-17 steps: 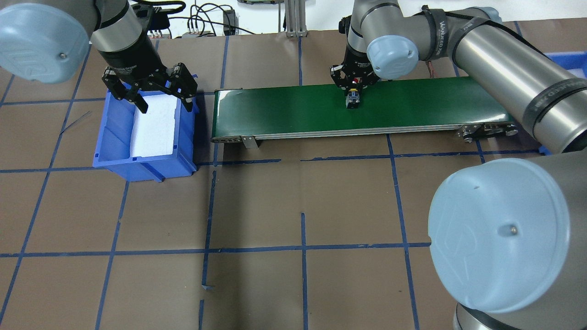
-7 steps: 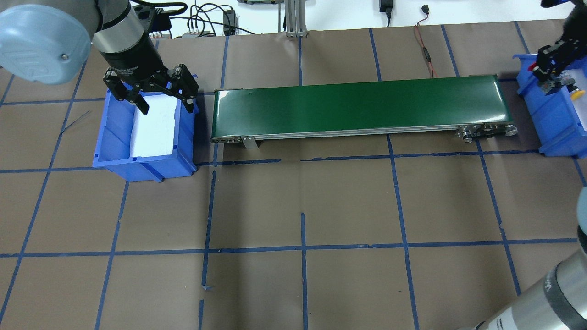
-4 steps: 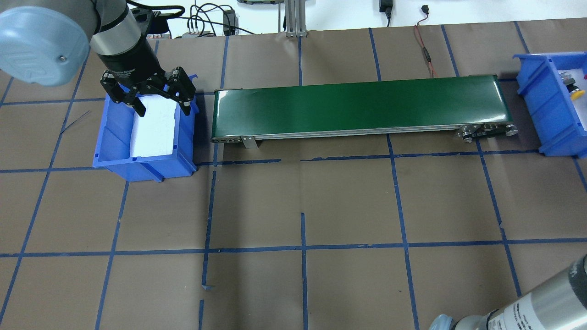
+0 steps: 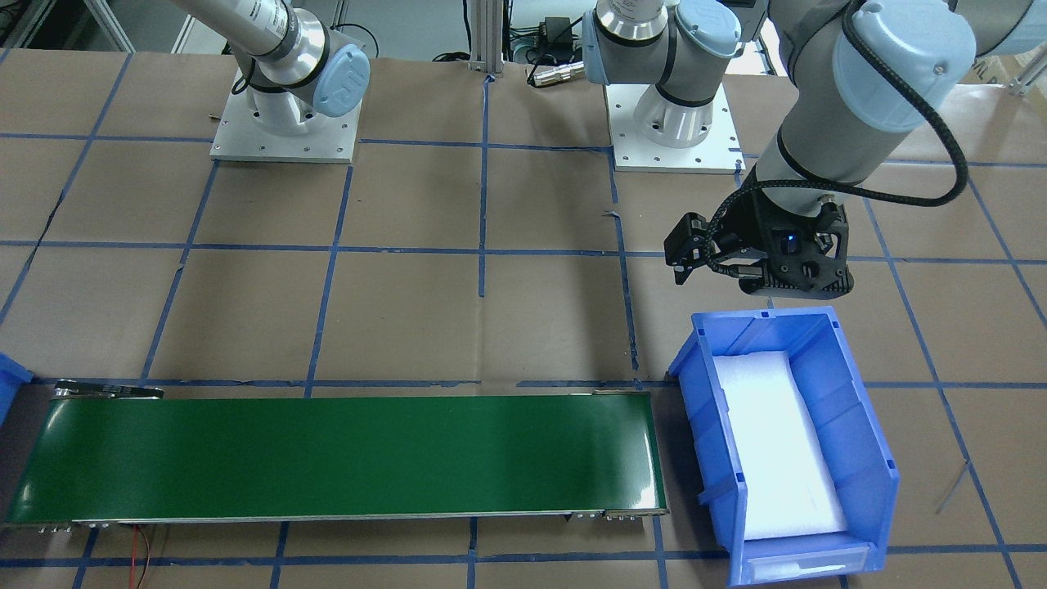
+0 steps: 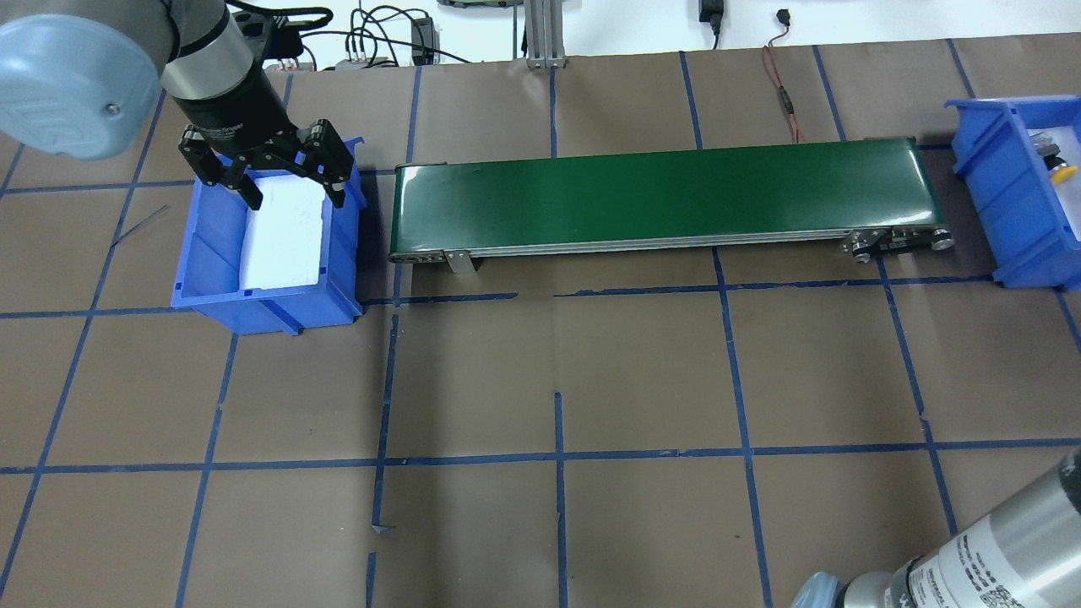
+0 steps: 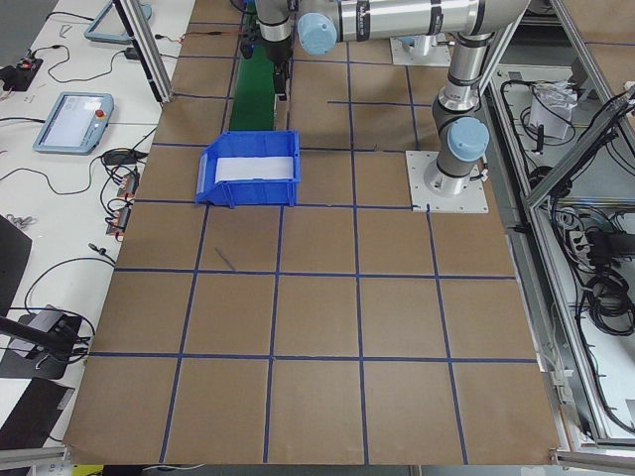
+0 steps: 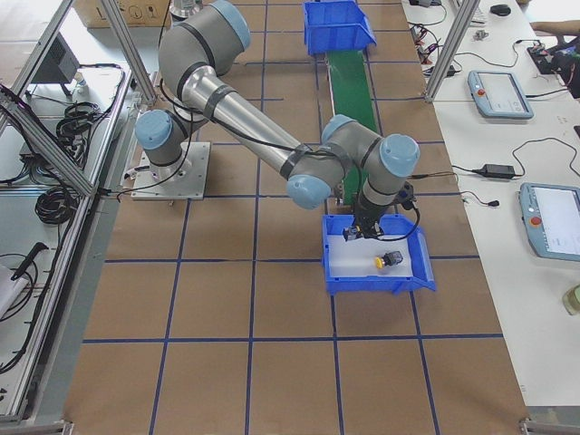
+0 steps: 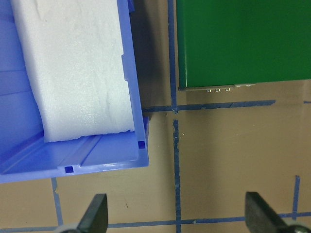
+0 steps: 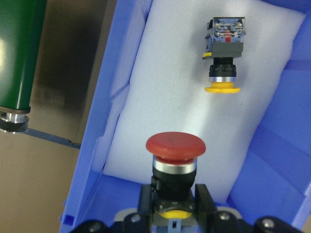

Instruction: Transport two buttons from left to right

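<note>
The red-capped button (image 9: 175,148) sits between my right gripper's (image 9: 175,201) fingers, which are shut on its black body, just above the white foam (image 9: 160,92) in the right blue bin (image 9: 99,141). The yellow-capped button (image 9: 222,60) lies on its side on that foam, farther in; it also shows as the yellow button (image 7: 388,261) and the yellow button (image 5: 1062,171). My left gripper (image 5: 291,179) hangs open and empty over the far end of the left blue bin (image 5: 203,253), whose foam pad carries nothing. Its fingertips (image 8: 97,213) stand wide apart.
A long green conveyor belt (image 5: 667,194) runs between the two bins, with nothing on it. Cables (image 5: 781,93) lie beyond the belt. In the front-facing view the left arm's wrist (image 4: 785,254) stands just behind the left bin (image 4: 859,425).
The right gripper lifted the red button off the belt and carried it right, out of the overhead view, to the right bin. The left gripper drifted slightly back and left, still open.
</note>
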